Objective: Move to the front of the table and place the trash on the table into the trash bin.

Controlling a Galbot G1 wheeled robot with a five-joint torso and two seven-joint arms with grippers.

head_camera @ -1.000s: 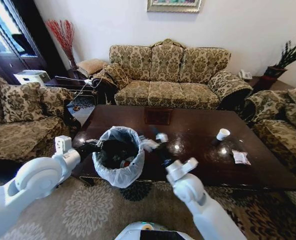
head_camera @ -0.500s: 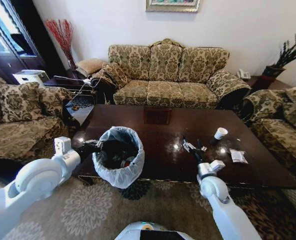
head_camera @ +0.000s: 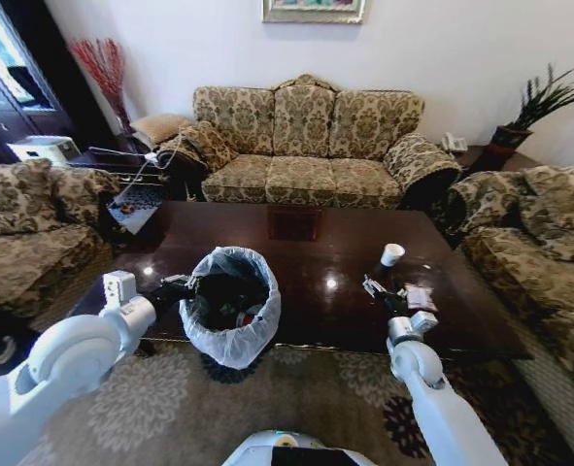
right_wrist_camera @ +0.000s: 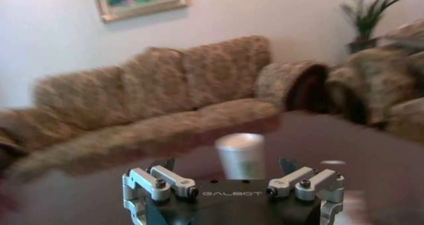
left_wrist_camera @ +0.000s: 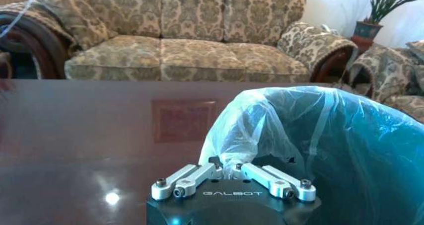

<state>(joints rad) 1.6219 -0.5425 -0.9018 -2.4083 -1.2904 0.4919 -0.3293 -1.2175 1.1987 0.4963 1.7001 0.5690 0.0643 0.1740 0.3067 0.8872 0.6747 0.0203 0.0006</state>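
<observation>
The trash bin (head_camera: 230, 309), lined with a whitish bag, hangs at the near edge of the dark glossy table (head_camera: 296, 243). My left gripper (head_camera: 183, 290) is shut on its bag rim (left_wrist_camera: 229, 155); in the left wrist view the left gripper (left_wrist_camera: 230, 171) pinches the folded plastic. Some litter with a red label (head_camera: 245, 316) lies inside the bin. A white paper cup (head_camera: 391, 254) stands upright on the table's right part, with a clear wrapper (head_camera: 422, 297) nearer me. My right gripper (head_camera: 385, 292) hovers open just in front of the cup (right_wrist_camera: 241, 153), left of the wrapper.
A patterned sofa (head_camera: 306, 146) stands behind the table, with armchairs at the left (head_camera: 19, 228) and right (head_camera: 539, 243). A potted plant (head_camera: 529, 107) sits at the back right. Patterned rug (head_camera: 306, 398) lies between me and the table.
The whole view has shifted, so the camera moved. My right arm swung from beside the bin over to the cup and wrapper. The left gripper kept its hold on the bin.
</observation>
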